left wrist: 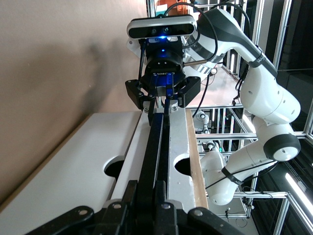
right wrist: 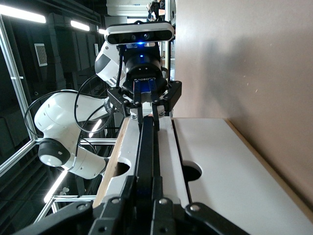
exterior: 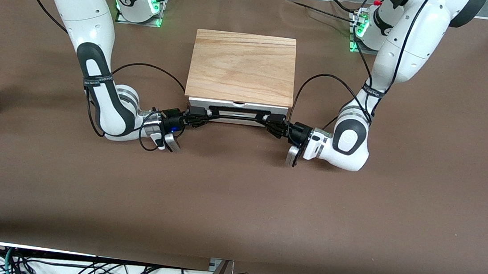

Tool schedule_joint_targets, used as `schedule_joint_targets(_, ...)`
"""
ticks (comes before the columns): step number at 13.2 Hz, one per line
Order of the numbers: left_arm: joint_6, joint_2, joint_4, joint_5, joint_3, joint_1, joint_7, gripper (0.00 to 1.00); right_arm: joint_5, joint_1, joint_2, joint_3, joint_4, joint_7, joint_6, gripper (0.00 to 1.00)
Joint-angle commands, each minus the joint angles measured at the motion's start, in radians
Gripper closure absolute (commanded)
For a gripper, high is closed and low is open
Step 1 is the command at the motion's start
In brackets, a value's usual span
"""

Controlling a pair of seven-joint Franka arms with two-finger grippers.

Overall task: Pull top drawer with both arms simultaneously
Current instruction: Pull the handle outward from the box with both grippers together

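Brown table [exterior: 238, 199], no legible labels.

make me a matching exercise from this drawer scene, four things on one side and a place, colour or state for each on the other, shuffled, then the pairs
Things:
1. left gripper
2. right gripper
3. top drawer
4. cabinet top

Descriptions:
A. light oak grain
B. white front, barely out from under the top
C. shut on the handle, toward the right arm's end
D. shut on the handle, toward the left arm's end

Pairs: 1-D, 2-C, 3-B, 4-A
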Motion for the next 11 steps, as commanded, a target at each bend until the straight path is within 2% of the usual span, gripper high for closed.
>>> schedule_joint_targets(1, -0.032, 0.052, 0.129, -0.025, -0.005, 0.007, -0.113, 1.00, 0.068, -0.006, 0.059, 0.005, 0.171, 0.131, 0.063, 1.00)
schedule_joint_targets(6, -0.030, 0.113, 0.306, -0.021, -0.002, 0.010, -0.273, 1.00, 0.071, -0.029, 0.143, -0.003, 0.340, 0.196, 0.094, 1.00)
schedule_joint_targets(11, -0.030, 0.118, 0.381, -0.015, 0.004, 0.016, -0.378, 1.00, 0.078, -0.035, 0.198, -0.004, 0.467, 0.265, 0.170, 1.00)
